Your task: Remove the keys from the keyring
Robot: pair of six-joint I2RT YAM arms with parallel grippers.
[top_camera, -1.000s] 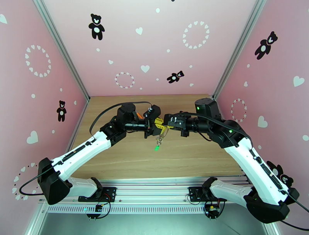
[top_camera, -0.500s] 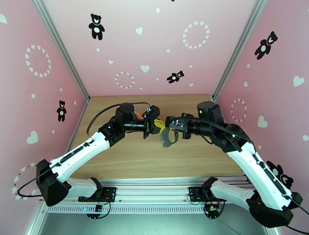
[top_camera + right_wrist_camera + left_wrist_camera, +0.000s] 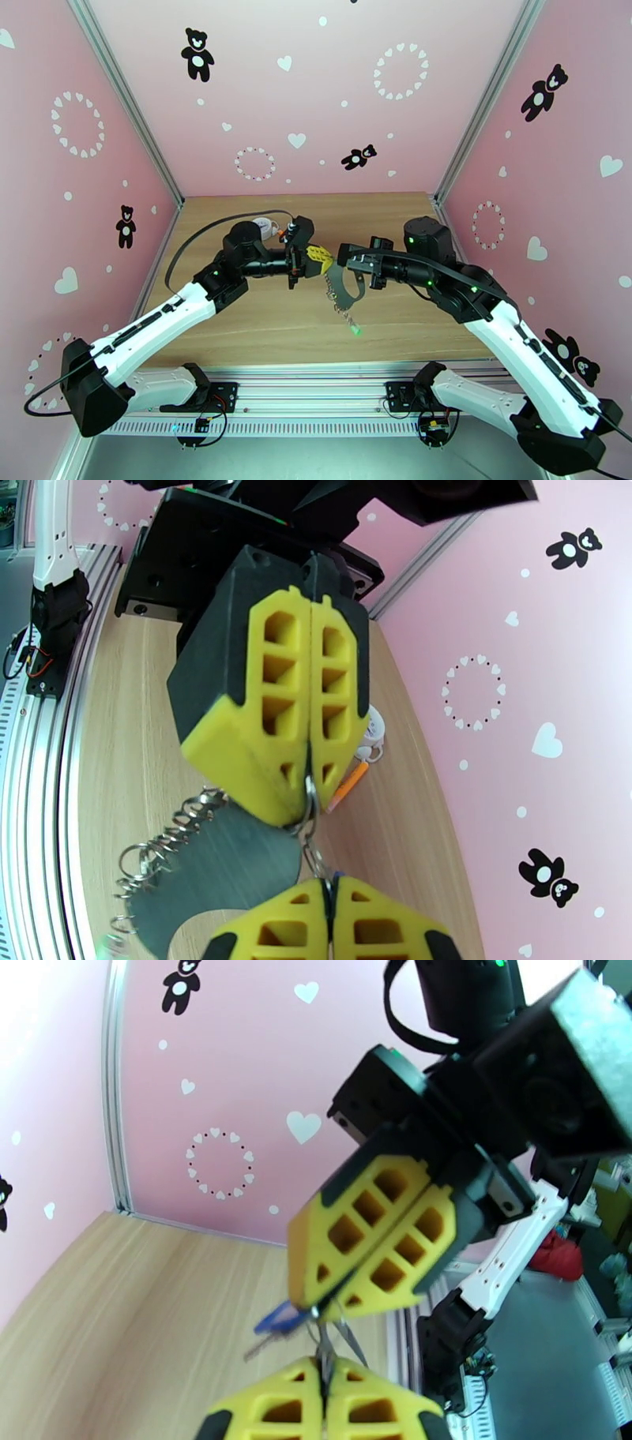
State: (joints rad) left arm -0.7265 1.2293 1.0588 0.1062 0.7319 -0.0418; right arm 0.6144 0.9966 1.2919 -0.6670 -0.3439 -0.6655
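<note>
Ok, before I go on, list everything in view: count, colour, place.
keyring: one, black strap loop with metal chain, hanging in the air below the two tools.
green tag: one, bright green, at the chain's low end.
blue-tagged key: one, blue tag, hanging by the right tool's tips.
white round item: one, on the table behind the left arm.
orange stick: one, on the table beside it.
table: one, light wood.
left tool: one, yellow fingers, shut on the keyring's metal.
right tool: one, yellow fingers, shut on the keyring's metal.
</note>
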